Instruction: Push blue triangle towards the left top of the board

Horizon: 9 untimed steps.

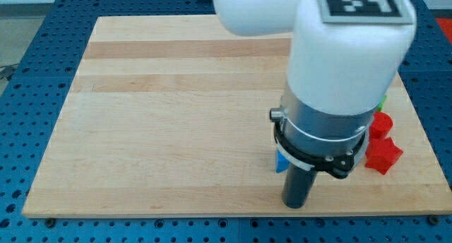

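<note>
Nearest the camera, my tip (296,203) rests on the wooden board (169,130) near its bottom edge, right of centre. No claw is fitted, only a straight dark rod. Just beside the rod, on its left, a sliver of the blue triangle (280,162) shows, mostly hidden by the arm. Two red blocks (382,145), shapes unclear, sit further right, a green block (383,100) above them.

Blue triangle (281,162), mostly hidden behind the arm, lies near the board's bottom edge.
</note>
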### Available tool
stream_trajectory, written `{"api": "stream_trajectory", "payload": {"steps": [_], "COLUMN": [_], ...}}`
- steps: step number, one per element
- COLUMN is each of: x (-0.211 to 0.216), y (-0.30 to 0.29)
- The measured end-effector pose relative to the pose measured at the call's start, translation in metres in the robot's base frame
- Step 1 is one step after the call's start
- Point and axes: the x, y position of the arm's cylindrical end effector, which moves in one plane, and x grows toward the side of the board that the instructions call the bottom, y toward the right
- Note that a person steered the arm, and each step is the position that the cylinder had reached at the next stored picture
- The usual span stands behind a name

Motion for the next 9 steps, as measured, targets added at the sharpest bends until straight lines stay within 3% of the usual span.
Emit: {"api": "stream_trajectory", "payload": {"steps": [1,2,3,5,6,8,9], "x": [0.000,-0.037,-0.119,-0.130,-0.150,-0.284,-0.295], "y": [0.000,-0.001,-0.001,-0.002,-0.037,-0.153,-0.161]}}
